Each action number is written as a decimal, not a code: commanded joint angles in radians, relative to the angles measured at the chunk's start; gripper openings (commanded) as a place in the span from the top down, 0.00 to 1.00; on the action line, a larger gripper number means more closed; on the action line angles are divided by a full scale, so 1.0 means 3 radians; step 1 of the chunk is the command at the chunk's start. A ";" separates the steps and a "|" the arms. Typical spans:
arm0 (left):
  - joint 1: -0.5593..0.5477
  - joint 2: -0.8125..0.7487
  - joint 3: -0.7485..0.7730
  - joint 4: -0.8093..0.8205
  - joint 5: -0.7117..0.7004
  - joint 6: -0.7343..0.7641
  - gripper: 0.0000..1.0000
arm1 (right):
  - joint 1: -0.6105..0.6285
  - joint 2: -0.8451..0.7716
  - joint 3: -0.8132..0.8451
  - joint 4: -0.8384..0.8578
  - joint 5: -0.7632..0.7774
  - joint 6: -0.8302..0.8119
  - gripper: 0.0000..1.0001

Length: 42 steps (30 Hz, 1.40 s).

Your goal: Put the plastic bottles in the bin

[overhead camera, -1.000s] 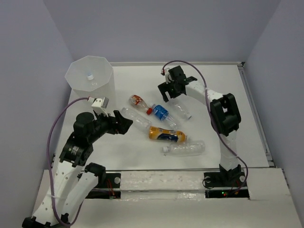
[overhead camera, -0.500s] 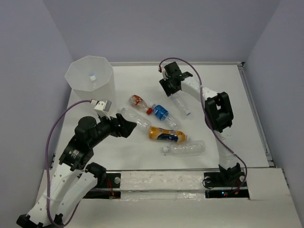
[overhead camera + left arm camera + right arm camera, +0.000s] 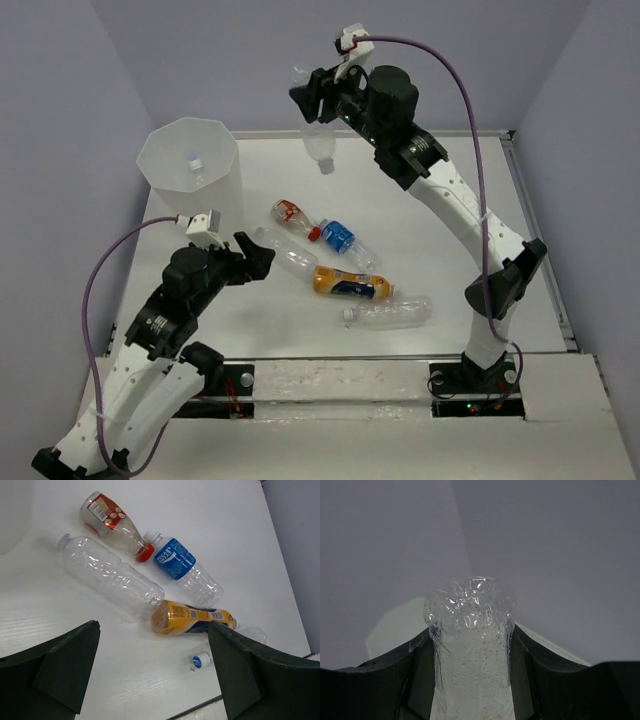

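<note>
right fingers (image 3: 412,675) clamped on a clear bottle (image 3: 318,140), which hangs high in the air over the counter (image 3: 450,200) at 12 o'clock. bin (image 3: 160,190) stands at 10 o'clock. left fingers (image 3: 65,670) wide open, empty, low at 8 o'clock. five other bottles (image 3: 350,285) lie mid-counter.

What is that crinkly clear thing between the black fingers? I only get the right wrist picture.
Observer: A clear bottle, neck down, held by the right gripper high above the far side of the table.
Operator: Where could it go?
Observer: Probably into the bin, a tall white bucket at the far left corner.
Operator: Any other bottles?
Observer: Five lie on the table: a red-labelled bottle, a blue-labelled bottle, an orange bottle, a long clear bottle and a second clear bottle nearest the arm bases.
</note>
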 commanded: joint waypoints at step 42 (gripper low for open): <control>-0.0044 0.0682 -0.0861 0.1072 -0.0513 -0.1594 0.01 | 0.0697 0.1244 0.0408 0.2207 -0.0218 0.0451 0.09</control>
